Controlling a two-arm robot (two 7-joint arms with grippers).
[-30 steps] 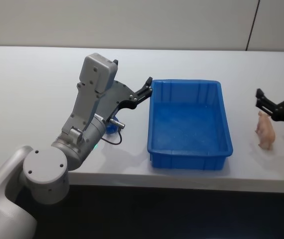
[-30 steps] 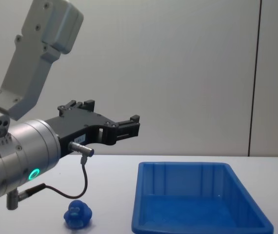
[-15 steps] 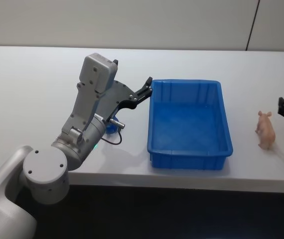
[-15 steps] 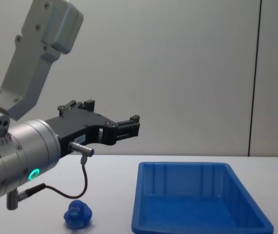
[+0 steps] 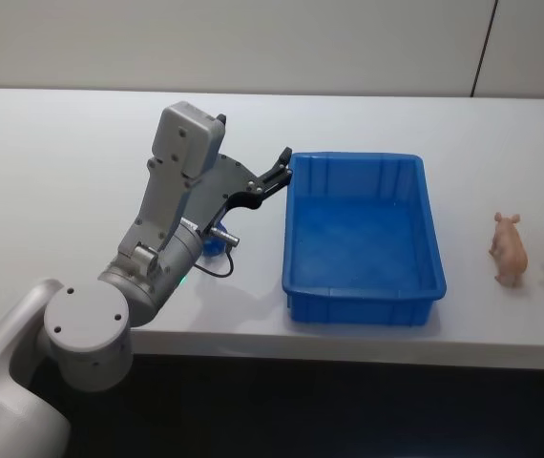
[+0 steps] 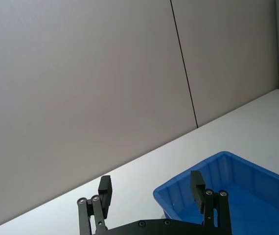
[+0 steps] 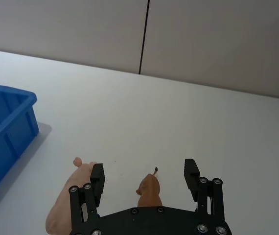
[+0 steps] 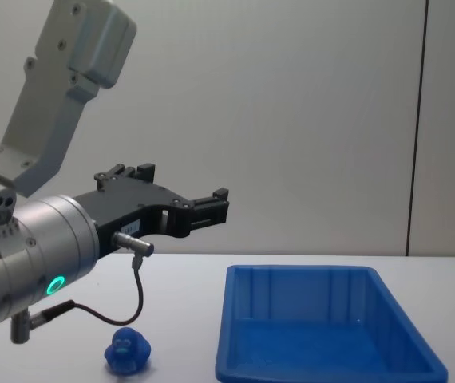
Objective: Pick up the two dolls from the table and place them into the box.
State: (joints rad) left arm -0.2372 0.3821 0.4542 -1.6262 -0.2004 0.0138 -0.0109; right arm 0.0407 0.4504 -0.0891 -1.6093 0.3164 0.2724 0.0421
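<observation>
The box (image 5: 363,309) was seen at the middle of the head view, standing empty on the white surface (image 5: 72,162). The left pincer (image 5: 282,170) was held raised just beside the box's left rim. Its fingers were spread wide with nothing between them, as was confirmed in the left wrist view. It was judged to be idle there, kept high and clear of the toys.

The blue duck (image 8: 128,351) was found low and left of centre in the chest view, on the surface under the left arm (image 5: 172,205) and just left of the box. In the head view it was largely hidden by that arm.

The right pincer (image 7: 144,172) was seen at the right edge of the head view, fully opened and empty. In the right wrist view the brown creature (image 7: 149,190) was framed between its two fingers, so a grasp of that toy was judged to be in preparation.

The pig (image 5: 509,250) was stood upright between the box and the right pincer, just outside the gap and close to one finger. It could be knocked over if the descent were not kept centred on the brown toy.
</observation>
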